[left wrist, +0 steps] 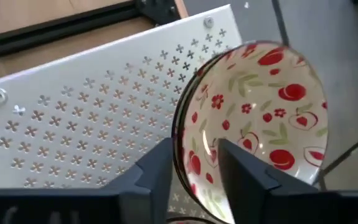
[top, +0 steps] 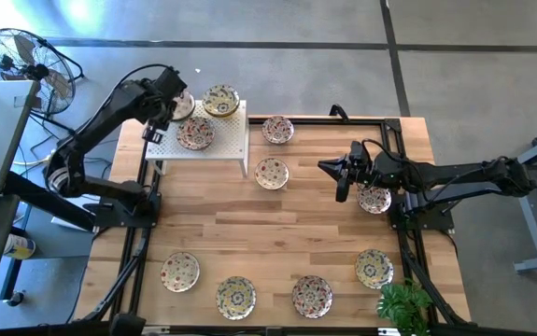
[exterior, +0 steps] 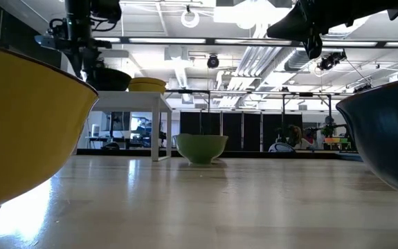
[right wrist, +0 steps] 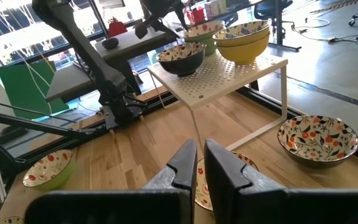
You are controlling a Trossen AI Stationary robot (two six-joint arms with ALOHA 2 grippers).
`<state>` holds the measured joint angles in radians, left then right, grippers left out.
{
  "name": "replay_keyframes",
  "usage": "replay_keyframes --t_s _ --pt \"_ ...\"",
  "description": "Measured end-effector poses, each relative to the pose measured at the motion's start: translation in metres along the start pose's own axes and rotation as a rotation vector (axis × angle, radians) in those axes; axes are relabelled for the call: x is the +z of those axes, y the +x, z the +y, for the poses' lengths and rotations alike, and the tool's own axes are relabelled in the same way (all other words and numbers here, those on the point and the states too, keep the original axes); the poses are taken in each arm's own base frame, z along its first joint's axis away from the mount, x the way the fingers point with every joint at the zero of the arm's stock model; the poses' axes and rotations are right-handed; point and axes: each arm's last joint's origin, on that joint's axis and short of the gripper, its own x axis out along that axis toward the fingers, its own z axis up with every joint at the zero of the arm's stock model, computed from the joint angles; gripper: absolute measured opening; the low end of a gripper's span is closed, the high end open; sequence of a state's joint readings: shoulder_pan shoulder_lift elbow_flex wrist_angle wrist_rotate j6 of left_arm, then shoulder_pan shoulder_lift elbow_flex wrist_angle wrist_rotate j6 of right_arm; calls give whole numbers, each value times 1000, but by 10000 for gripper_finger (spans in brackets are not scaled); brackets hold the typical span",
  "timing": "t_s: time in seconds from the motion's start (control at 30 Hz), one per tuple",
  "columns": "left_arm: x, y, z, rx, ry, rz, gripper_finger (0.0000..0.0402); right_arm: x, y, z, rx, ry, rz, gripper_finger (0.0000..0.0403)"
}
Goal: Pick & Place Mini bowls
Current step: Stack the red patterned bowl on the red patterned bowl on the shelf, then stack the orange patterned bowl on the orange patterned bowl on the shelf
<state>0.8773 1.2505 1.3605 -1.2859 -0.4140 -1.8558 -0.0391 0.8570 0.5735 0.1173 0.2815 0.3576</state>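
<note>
Cream floral bowl [left wrist: 253, 124] upper left of high view, over white rack [top: 226, 140], rim clamped in left pincer [left wrist: 194, 165]. Lower level, release gently. Right pincer [right wrist: 195, 165] together, mid-right over tabletop [top: 277, 243].

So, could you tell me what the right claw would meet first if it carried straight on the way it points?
Probably the bowl just beyond the right claw, lying on the table beside the white stand; depth is uncertain.

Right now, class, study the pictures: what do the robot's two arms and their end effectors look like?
Both arms are dark, slim and jointed. The left end effector and right end effector each have two dark, flat, angular fingers. Black cables run along the right arm.
</note>
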Motion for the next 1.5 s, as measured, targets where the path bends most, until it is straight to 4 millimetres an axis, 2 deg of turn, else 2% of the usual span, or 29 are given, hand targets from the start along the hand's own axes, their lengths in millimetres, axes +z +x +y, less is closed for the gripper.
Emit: replay_keyframes --t_s 0.17,0.37,0.57,0.7,0.87,0.97,1.03,1.13,1.3,1.43,1.5 --pt "9 -13 7 -50 40 -17 164 0 0 0 0 0 0 19" --pt "22 -32 21 -100 168 -27 171 0 0 0 0 0 0 21" --pt "29 -44 27 -179 401 -10 149 0 0 0 0 0 0 23" --pt "21 -51 24 -274 603 23 111 0 0 0 0 0 0 25" --pt "-15 -64 14 -481 822 -5 49 0 0 0 0 0 0 24" --pt "-47 -78 11 -640 978 -63 12 0 0 0 0 0 0 24" --pt "-71 -88 13 -745 1075 -73 5 0 0 0 0 0 0 25" --pt "-105 -104 22 -892 1239 -65 8 0 0 0 0 0 0 26" --pt "-160 -125 44 -1166 1496 54 2 0 0 0 0 0 0 24" --pt "-183 -138 64 -1363 1574 164 1 0 0 0 0 0 -1 26" --pt "-191 -136 75 -1445 1562 217 1 0 0 0 1 0 0 24"
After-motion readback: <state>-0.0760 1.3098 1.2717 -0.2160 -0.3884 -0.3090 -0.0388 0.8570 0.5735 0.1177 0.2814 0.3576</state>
